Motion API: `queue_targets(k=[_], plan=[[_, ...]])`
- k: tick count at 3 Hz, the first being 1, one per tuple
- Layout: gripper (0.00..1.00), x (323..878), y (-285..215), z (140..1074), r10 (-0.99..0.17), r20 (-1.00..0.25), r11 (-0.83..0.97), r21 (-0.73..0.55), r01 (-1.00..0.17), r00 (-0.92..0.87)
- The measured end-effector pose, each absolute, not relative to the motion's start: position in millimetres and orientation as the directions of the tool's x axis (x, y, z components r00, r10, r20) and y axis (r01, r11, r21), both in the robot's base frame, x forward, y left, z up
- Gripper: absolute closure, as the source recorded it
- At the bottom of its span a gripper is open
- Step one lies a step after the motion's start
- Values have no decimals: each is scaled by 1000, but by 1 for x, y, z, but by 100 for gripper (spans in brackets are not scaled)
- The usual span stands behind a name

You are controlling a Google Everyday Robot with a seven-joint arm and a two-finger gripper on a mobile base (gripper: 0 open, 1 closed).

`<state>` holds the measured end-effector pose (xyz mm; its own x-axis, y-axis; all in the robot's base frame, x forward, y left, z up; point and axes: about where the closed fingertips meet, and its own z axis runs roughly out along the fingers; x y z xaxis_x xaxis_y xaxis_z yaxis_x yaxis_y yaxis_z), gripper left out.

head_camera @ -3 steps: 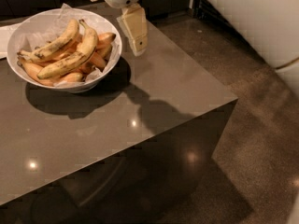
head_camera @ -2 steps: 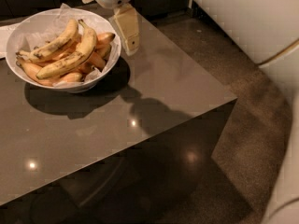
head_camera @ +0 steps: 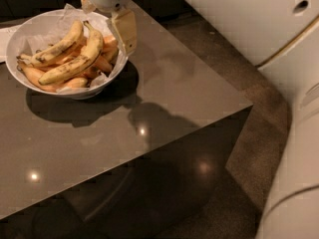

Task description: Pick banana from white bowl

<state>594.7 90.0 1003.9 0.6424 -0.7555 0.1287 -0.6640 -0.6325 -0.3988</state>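
Observation:
The white bowl (head_camera: 20, 39), lined with crumpled white paper, sits at the back left of the dark glossy table (head_camera: 164, 98). It holds several bananas. The banana (head_camera: 75, 61), long, pale yellow and brown-speckled, lies diagonally on top with its dark stem tip towards the gripper. A slightly shorter speckled banana (head_camera: 55, 49) lies beside it, and orange-toned ones (head_camera: 99, 63) lie under them. My gripper (head_camera: 105, 16) hangs over the bowl's right rim, open and empty. One tan finger (head_camera: 124, 30) shows just outside the rim. The other is mostly hidden behind the white gripper body.
The table's right edge and front corner (head_camera: 249, 103) drop to a brown floor (head_camera: 249, 148). Large white parts of the robot's body fill the upper right (head_camera: 249, 19) and the right edge (head_camera: 299, 173). A white sheet (head_camera: 4, 34) lies left of the bowl.
The gripper has moved left, from beside the bowl to over its right rim. The white robot parts on the right have shifted and fill more of the view.

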Motion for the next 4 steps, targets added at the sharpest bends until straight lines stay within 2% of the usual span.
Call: queue_targets(k=[1,3,4], plan=[[27,596,99,997,-735,136,-656,-390,-646,664],[31,601,116,984,-683,153,-711,-363,-602,715],[37,607,120,977,-663,158,-731,-349,-587,732]])
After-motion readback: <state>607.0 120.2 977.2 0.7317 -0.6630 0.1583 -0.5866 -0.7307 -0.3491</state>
